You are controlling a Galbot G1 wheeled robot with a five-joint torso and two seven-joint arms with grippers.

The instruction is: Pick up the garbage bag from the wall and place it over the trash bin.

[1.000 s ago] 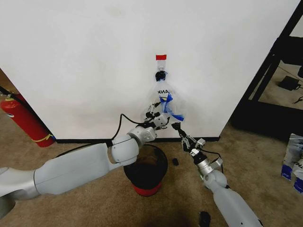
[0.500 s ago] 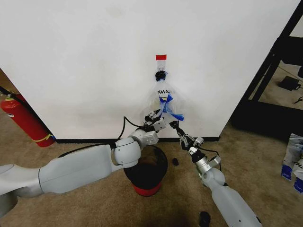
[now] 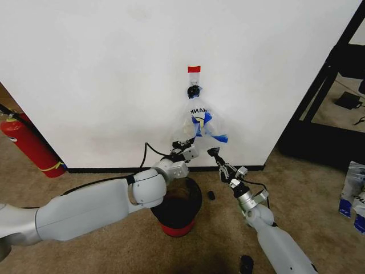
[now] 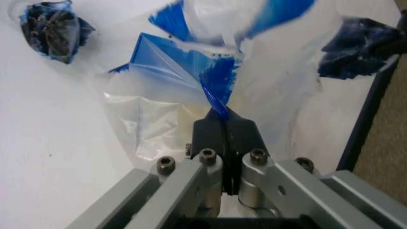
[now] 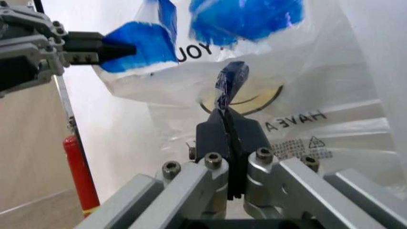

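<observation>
Since a moment ago our left end effector [image 3: 190, 149] has closed on the lower left edge of the garbage bag [image 3: 201, 121]. It hangs from the hook [image 3: 194, 91] on the wall [image 3: 102, 74], above the trash bin [image 3: 178, 206]. Both our end effectors, the right end effector [image 3: 213, 152] too, are pressed together, pinching blue bag edges.

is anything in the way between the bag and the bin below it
Nothing visible. The garbage bag hangs from the hook, pinched by the left gripper and right gripper; the trash bin stands open below.
</observation>
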